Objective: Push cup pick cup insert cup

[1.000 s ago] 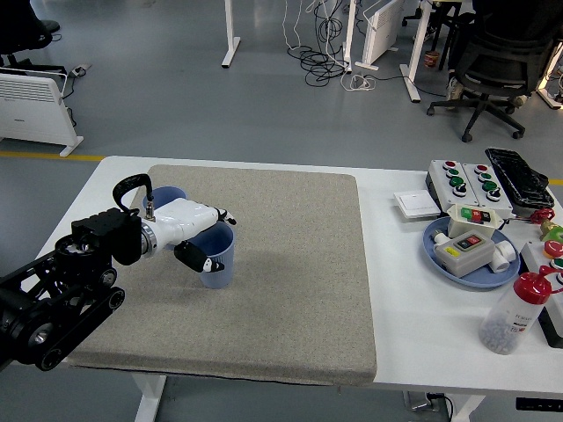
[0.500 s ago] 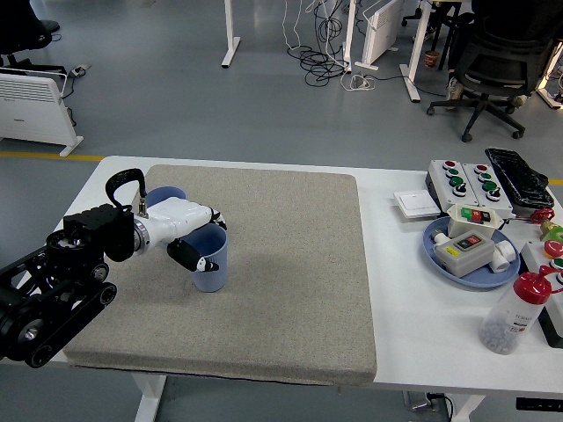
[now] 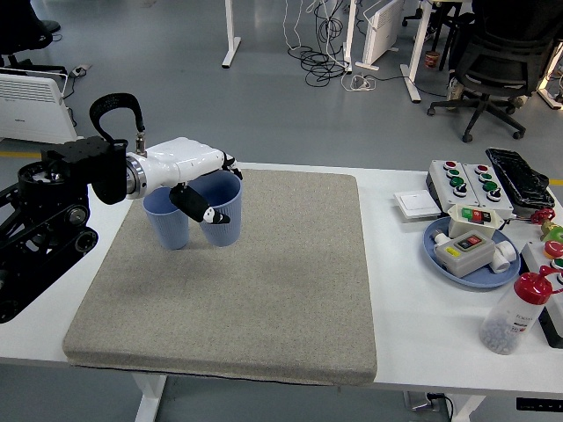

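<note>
My white left hand (image 3: 195, 176) pinches the rim of one of two blue plastic cups (image 3: 222, 211), held over the grey felt mat (image 3: 264, 281); the second cup (image 3: 167, 220) is just beside it.

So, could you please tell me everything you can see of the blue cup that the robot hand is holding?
The light blue plastic-looking cup is a plain tapered tumbler with an open top and no handle. It is upright or nearly so, over the far left part of the grey felt mat. The white left robot hand grips it at the rim, with a black-tipped finger down its outer wall. A second, similar blue cup stands right beside it on its left; whether the two touch is unclear. The held cup's base is lifted clear of the mat.
</note>
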Robot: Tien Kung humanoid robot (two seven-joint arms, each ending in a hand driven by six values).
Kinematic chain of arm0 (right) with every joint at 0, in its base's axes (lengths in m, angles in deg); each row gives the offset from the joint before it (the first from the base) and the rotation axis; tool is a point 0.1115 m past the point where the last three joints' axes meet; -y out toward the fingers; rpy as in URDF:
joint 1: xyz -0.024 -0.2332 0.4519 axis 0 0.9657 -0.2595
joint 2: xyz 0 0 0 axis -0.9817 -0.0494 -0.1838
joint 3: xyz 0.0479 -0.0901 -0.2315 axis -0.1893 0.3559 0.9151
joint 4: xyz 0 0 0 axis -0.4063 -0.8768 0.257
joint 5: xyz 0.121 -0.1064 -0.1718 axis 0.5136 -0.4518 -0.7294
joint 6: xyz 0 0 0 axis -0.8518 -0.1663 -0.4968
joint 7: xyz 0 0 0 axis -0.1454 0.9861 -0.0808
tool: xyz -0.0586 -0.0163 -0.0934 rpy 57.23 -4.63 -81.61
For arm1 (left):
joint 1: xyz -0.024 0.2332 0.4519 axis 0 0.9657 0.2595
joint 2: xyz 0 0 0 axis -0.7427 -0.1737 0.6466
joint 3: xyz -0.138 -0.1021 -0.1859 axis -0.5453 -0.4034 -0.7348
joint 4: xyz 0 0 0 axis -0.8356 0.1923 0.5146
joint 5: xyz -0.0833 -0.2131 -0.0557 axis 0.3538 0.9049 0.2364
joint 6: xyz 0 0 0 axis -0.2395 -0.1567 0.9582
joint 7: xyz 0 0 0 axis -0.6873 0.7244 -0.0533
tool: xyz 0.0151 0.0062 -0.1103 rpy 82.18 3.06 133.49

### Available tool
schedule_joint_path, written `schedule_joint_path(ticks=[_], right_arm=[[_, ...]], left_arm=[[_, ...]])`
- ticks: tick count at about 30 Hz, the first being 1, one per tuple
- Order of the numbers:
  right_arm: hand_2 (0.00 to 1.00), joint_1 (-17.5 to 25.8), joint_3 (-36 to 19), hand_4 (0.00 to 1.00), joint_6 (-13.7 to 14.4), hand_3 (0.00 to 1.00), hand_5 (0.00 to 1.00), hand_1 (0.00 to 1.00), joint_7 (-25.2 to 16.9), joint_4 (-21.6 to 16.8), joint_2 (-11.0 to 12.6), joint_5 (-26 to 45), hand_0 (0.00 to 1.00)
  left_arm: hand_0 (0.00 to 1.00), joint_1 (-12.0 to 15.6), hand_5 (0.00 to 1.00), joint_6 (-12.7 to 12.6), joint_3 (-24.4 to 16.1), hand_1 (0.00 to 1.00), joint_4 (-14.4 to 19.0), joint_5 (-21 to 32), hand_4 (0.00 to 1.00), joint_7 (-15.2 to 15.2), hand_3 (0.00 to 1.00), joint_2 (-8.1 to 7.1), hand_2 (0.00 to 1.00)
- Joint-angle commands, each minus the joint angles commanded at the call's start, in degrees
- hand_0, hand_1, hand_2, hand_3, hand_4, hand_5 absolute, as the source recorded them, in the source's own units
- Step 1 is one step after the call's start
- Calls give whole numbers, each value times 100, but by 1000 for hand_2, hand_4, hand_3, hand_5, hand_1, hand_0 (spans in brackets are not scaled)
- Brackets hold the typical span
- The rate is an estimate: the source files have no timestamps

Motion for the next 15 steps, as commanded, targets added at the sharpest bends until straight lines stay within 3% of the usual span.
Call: schedule_joint_path(ticks=[5,15], right_arm=[[652,15,3,78,6,583,459,641,-3,-2,1,14,704],[650,75,-45,78,14,583,455,641,28,-3,-20,-55,705]], left_arm=[[397,-290,93,-71,-39,545,-485,-224,555,-117,533,-12,657],[413,-396,80,-339,-253,551,-1991,-728,555,-391,538,311,666]])
